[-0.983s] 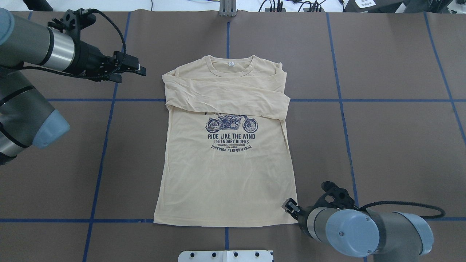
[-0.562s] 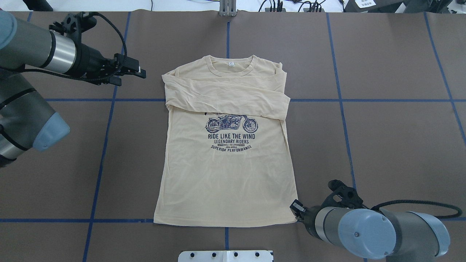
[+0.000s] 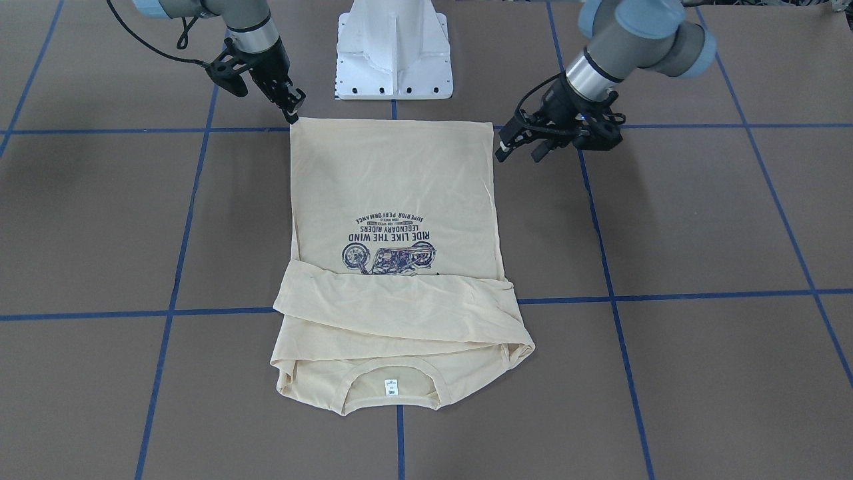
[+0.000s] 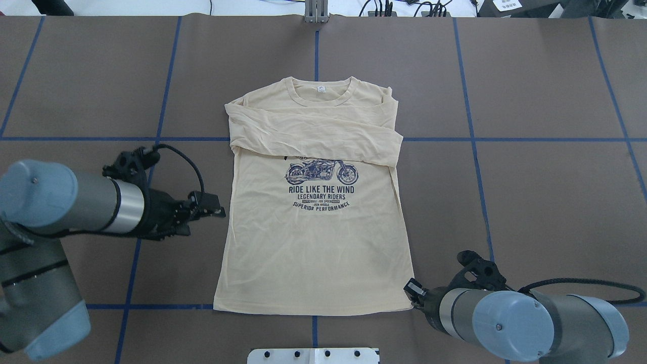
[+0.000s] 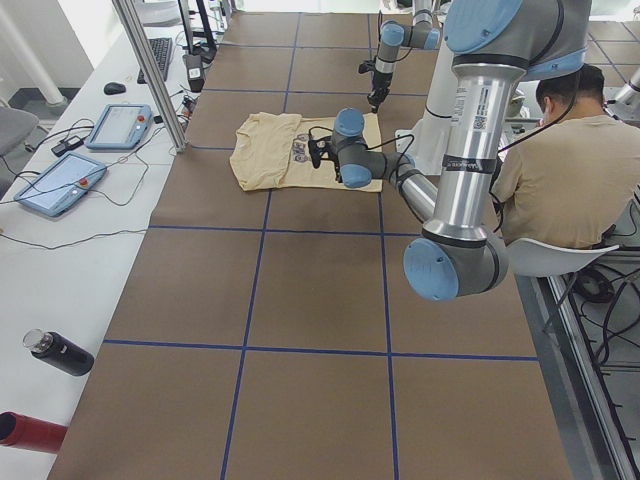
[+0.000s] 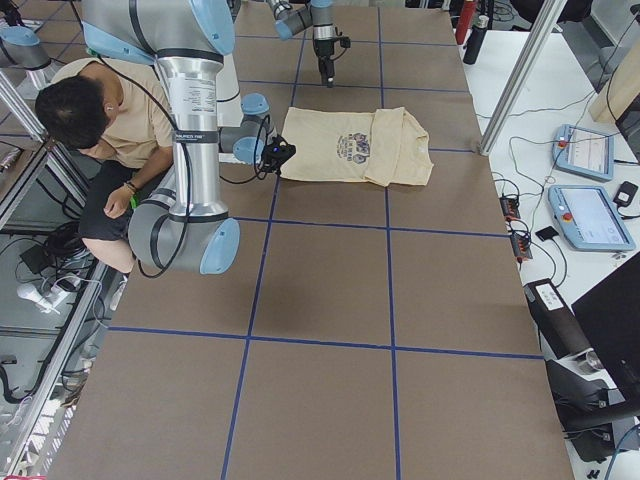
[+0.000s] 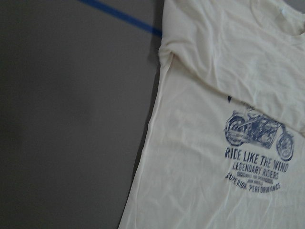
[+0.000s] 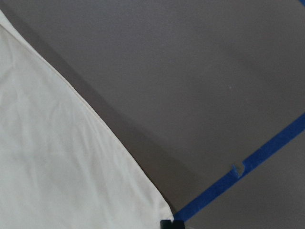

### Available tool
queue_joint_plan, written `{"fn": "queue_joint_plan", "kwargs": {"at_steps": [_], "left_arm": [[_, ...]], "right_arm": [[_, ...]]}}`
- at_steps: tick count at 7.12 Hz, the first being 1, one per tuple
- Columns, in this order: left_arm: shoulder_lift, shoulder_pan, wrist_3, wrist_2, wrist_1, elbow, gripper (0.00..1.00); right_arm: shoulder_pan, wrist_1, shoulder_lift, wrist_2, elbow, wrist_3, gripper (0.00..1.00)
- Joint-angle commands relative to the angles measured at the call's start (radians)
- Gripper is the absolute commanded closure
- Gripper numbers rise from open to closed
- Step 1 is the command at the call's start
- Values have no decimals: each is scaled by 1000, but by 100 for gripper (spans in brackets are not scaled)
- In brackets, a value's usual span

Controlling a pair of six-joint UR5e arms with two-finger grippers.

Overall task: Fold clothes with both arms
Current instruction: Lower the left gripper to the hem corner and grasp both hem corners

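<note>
The cream-yellow shirt (image 4: 313, 242) lies flat, print up, with both sleeves folded across its chest (image 3: 393, 313) and the collar at the far side. My left gripper (image 4: 221, 211) hovers open just off the shirt's left edge; in the front-facing view the left gripper (image 3: 498, 145) sits beside the hem corner. My right gripper (image 4: 412, 290) stands at the hem's right corner, its tip (image 3: 294, 115) at the fabric's edge, and it is shut. The right wrist view shows that hem corner (image 8: 157, 210), and the left wrist view shows the print (image 7: 257, 138).
The white pedestal base (image 3: 393, 53) stands just behind the hem. A person (image 5: 560, 170) sits beside the robot. Control tablets (image 5: 120, 125) and a dark bottle (image 5: 60, 352) lie on the side bench. Blue tape lines cross the brown table (image 4: 530, 202).
My left arm has swung from beside the shirt's far left shoulder toward the robot, down to the lower left edge. The right gripper has shifted slightly right at the hem corner.
</note>
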Motion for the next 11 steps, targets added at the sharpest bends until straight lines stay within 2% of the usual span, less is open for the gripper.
{"fn": "queue_joint_plan", "kwargs": {"at_steps": [1,2,4,5,7,8,9,10,11], "left_arm": [[1,222,-126,120,136,-23,19],[3,261,-152,151,138,-12,31],[6,266,-151,152,139,1,35],[9,266,-153,152,139,1,41],[15,266,-149,152,139,2,43],[15,266,-151,152,139,7,53],[15,267,-151,152,139,8,58],[15,269,-151,152,139,8,94],[15,267,-145,149,139,7,100]], "right_arm": [[0,1,0,0,9,1,100],[0,1,0,0,10,1,100],[0,1,0,0,13,1,100],[0,1,2,-1,13,1,100],[0,0,2,-1,13,1,100],[0,1,0,-1,13,1,100],[0,0,0,-1,13,1,100],[0,0,0,-1,13,1,100],[0,1,0,-1,14,1,100]]}}
